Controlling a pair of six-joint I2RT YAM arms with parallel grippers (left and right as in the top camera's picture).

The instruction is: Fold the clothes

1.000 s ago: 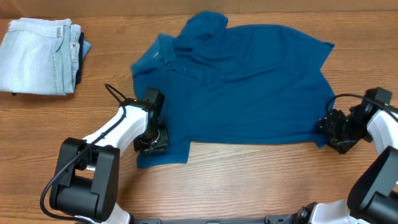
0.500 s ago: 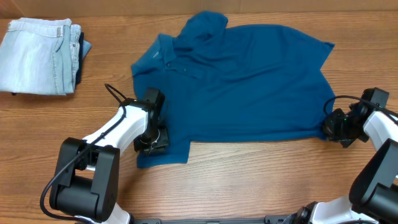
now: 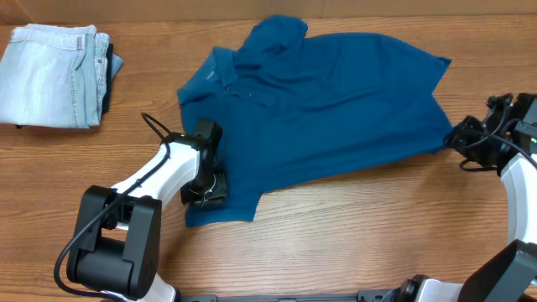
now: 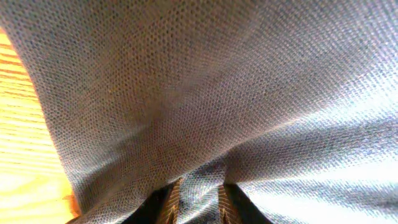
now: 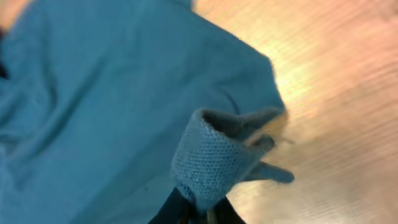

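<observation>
Right tool (image 3: 464, 136) first: it's pressed together on the near right corner of the shirt (image 3: 336, 109), and the wrist view shows a little roll of knit bunched up right at the jaws. That corner looks lifted a bit off the surface (image 3: 352, 243), with the near edge slanting away from it toward the left.

Left tool (image 3: 205, 186) is pinching too. We see a small fold of fabric caught between its fingertips at the near left edge, low against the wood. We can't tell if that bit is a sleeve or a hem corner.

Out from there, the shirt lies mostly flat and spread across the middle of the surface, collar and placket toward the far left. There are a few creases we can spot.

So progress-wise, we'd say both grabs are in and that's about it. The first fold isn't made yet, and all the later folds and tidying are left.

The jeans (image 3: 50, 75) sit folded at the far left, well apart from everything.
</observation>
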